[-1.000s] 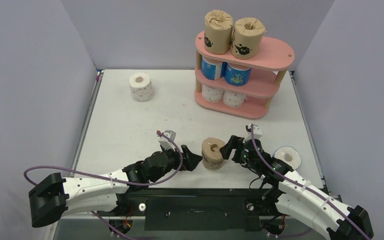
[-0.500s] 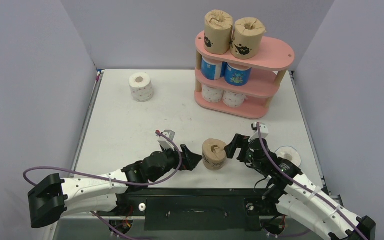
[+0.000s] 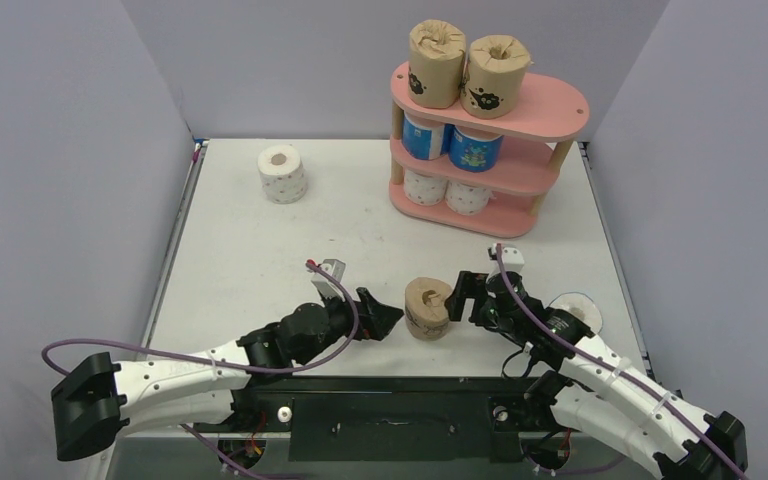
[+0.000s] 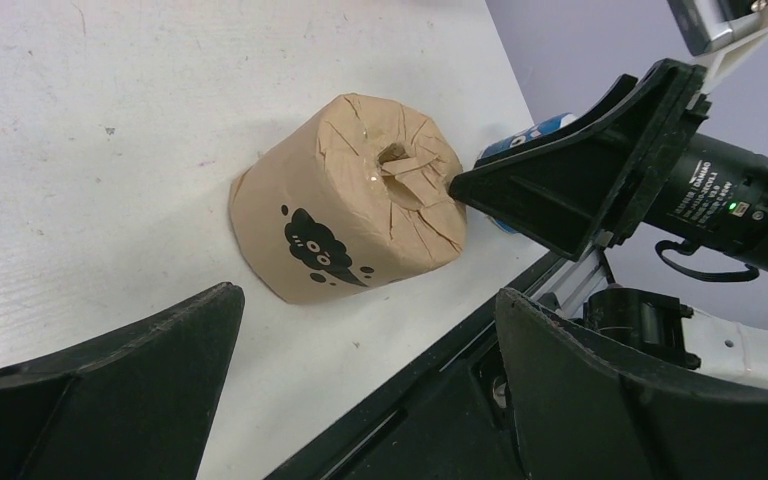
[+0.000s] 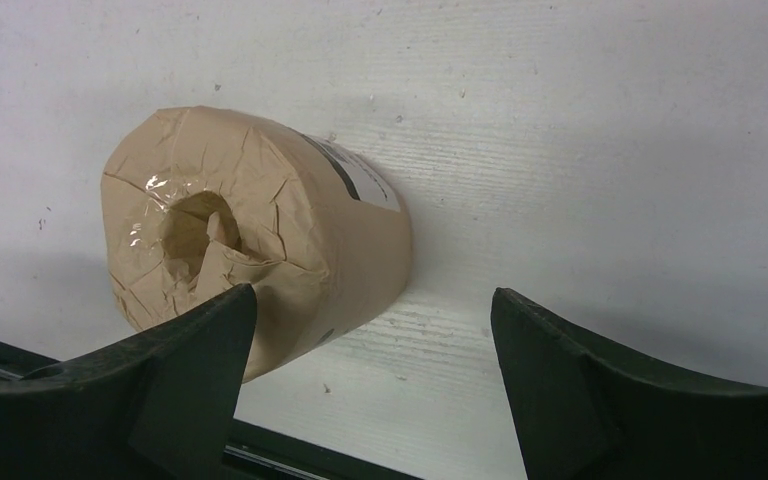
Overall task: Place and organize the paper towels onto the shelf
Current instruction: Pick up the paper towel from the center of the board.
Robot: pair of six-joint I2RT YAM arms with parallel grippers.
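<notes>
Near the front edge of the table (image 3: 260, 250), a brown roll (image 3: 427, 308) stood on its end between the two arms, well apart from the shelf (image 3: 550, 110) at the back right. The right gripper (image 5: 372, 300) was spread wide with nothing held. One finger sat in front of the roll's crinkled end and the other was off over bare table. The left gripper (image 4: 365, 310) was also wide open and empty, just beside the roll on the opposite side.

My read: the right arm was lining up the grab, and the roll wasn't centred between its jaws (it sat way over toward one finger). I'd have shifted sideways until both fingers straddled the round body evenly, pushed in a bit deeper, then closed gently, since that wrapper looked soft and crumply. Closing off-centre would probably just have pushed it away. The left arm was best kept clear, or used as a backstop.

After that it needed standing on the top board, where the free end beside the two brown rolls (image 3: 465, 70) looked like the obvious slot.
</notes>
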